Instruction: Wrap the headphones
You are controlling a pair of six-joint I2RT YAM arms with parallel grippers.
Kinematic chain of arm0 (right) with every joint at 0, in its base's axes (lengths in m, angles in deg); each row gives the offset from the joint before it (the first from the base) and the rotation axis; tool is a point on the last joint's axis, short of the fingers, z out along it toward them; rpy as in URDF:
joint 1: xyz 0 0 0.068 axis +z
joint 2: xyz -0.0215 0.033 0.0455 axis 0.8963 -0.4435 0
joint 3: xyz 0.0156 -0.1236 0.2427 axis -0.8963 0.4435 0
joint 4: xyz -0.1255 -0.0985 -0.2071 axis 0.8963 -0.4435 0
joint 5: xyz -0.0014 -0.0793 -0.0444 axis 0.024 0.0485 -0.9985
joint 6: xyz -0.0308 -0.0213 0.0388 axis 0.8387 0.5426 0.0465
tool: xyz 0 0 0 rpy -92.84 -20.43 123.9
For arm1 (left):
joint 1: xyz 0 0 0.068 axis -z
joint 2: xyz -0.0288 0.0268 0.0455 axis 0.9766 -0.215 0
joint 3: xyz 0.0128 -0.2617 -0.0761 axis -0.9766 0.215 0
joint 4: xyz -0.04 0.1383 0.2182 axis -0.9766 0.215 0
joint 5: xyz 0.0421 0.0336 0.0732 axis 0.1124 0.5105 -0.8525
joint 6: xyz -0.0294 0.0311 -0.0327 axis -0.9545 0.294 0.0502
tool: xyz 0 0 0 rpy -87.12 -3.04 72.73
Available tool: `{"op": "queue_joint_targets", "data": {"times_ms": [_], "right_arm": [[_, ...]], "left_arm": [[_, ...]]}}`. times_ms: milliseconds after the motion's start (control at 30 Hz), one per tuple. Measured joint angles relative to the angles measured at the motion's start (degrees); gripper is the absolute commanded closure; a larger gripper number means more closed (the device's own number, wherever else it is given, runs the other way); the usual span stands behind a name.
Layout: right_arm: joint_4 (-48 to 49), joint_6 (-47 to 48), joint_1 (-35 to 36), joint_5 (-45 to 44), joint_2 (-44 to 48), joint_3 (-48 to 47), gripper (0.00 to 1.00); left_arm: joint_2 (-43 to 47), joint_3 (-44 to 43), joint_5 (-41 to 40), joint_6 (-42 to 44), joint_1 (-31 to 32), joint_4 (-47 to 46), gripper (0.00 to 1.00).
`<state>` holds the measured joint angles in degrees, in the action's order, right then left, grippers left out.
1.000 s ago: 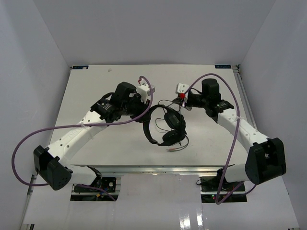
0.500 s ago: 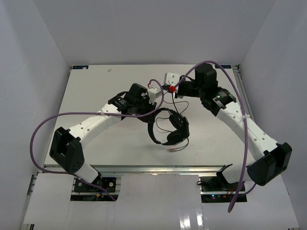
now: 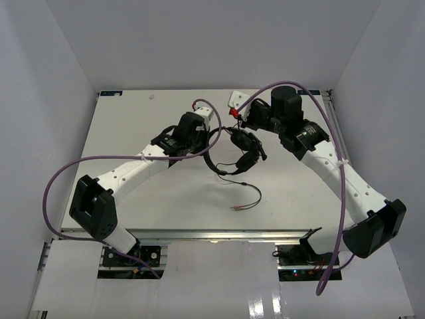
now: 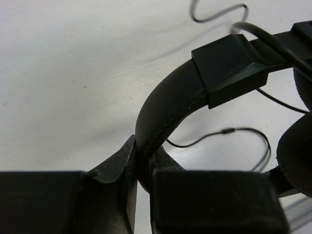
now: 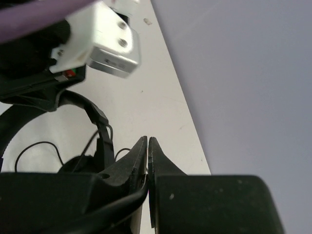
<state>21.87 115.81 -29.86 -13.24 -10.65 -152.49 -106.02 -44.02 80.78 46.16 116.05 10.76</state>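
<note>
The left gripper (image 3: 208, 147) is clamped narrow on the headphones (image 3: 240, 151), near the middle of the table (image 3: 133, 119) and somewhat toward its far side; in the left wrist view its fingers (image 4: 122, 170) pinch the curved headband (image 4: 165, 107) from both sides, just below a black slider block (image 4: 229, 68); the two earcups lie to the right of that grip, between the two grippers; the right gripper (image 3: 244, 127) sits just beyond the earcups on their far right side; in its own wrist view the right gripper (image 5: 147, 155) has its jaws pressed together with no gap showing, and whether the thin cord is caught between them I cannot tell; the headband (image 5: 95, 113) shows to the left of those fingers; the cord (image 3: 255, 193) trails from the earcups toward the near edge, looping on the table surface; its reddish plugs (image 3: 237, 207) rest on the table, well apart from both grippers; a loop of the cord (image 4: 234, 130) also lies under the headband in the left wrist view.
</note>
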Motion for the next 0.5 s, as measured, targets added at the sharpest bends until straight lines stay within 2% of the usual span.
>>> {"op": "queue_joint_targets", "data": {"times_ms": [200, 500], "right_arm": [[0.6, -1.9, 0.1, -1.8, 0.0, -3.6, 0.92], [-0.1, -1.4, 1.6, -2.0, 0.0, -3.9, 0.92]], "left_arm": [[3.3, 3.0, -8.8, -4.7, -0.2, -4.8, 1.00], [1.6, 0.2, -13.3, -9.1, -1.1, -9.2, 1.00]]}}
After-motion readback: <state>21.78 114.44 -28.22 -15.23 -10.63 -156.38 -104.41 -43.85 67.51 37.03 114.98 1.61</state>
